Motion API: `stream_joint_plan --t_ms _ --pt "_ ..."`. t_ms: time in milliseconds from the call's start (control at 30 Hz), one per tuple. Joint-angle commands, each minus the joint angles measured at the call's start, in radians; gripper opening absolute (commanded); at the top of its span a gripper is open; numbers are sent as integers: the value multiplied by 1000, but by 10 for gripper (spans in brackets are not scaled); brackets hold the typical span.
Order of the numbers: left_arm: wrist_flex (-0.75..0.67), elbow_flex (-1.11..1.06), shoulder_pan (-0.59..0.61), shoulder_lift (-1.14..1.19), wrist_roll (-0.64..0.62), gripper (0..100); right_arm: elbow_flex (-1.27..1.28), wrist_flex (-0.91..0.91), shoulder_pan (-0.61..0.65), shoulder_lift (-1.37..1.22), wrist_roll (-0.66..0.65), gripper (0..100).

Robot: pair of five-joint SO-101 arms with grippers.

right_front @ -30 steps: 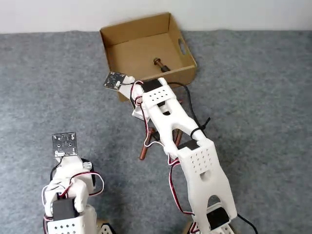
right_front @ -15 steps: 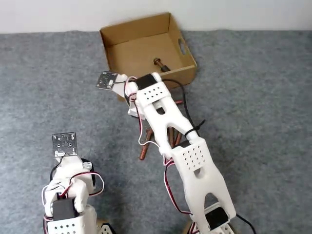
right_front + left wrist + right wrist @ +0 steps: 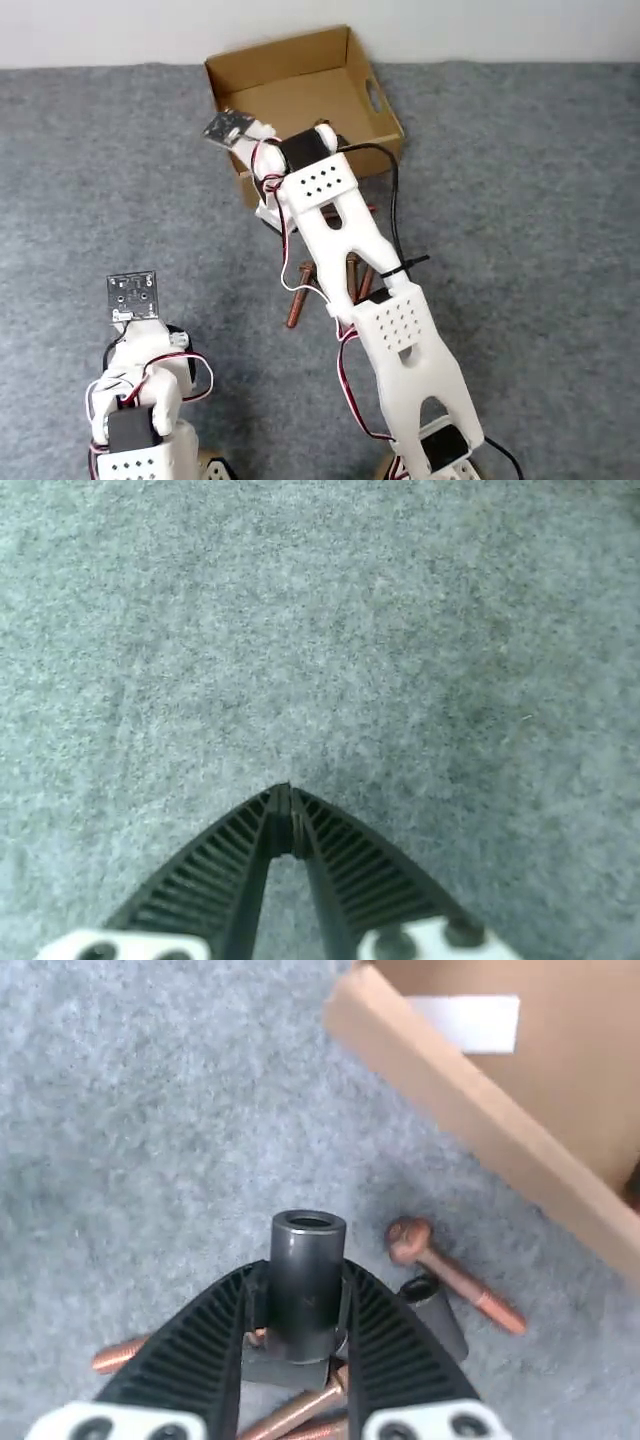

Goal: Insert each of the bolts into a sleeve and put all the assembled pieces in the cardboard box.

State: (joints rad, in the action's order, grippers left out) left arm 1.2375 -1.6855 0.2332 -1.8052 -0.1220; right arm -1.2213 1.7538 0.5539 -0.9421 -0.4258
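Right arm (image 3: pixel 340 215): swung farther toward the cardboard box (image 3: pixel 285 100) than 1 second ago; its wrist now overhangs the box's near-left corner. Left arm (image 3: pixel 140 400): unchanged, near-left.
Right gripper (image 3: pixel 302 1295): fingers clamped on 1 dark sleeve (image 3: pixel 308 1245), held upright over the loose parts, bore apparently empty.
Left gripper (image 3: pixel 290 815): fingers pressed together, grasping nothing, over bare tabletop (image 3: pixel 520 200).
Loose stock: 1 bolt (image 3: pixel 450 1272) with a second sleeve (image 3: pixel 437 1310) just beside it, near the box's front wall; further bolts (image 3: pixel 296 300) under the right arm.
Step, as judged: pairing sleeve with bolt, not yet boxing. The next move likely calls for a bolt aligned squarely with the bore.
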Motion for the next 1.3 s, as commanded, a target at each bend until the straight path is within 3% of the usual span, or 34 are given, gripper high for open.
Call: stream_joint_plan --t_ms 0,133,400,567,767,1067,1267 --pt "3 2 8 -8 -8 5 97 45 -33 163 60 9" --pt "3 2 8 -8 -6 5 307 45 -61 326 130 9" --pt "3 2 8 -8 -8 5 669 44 -134 679 428 9" --pt "3 2 3 -8 -5 6 904 42 -194 915 529 9" --pt "-38 2 2 -6 -3 7 1195 41 -285 1230 738 8" --pt "-46 35 2 -8 -3 7 1530 -7 -443 1689 752 8" --pt "-40 206 -35 0 -3 7 1715 -5 -572 1919 721 8"
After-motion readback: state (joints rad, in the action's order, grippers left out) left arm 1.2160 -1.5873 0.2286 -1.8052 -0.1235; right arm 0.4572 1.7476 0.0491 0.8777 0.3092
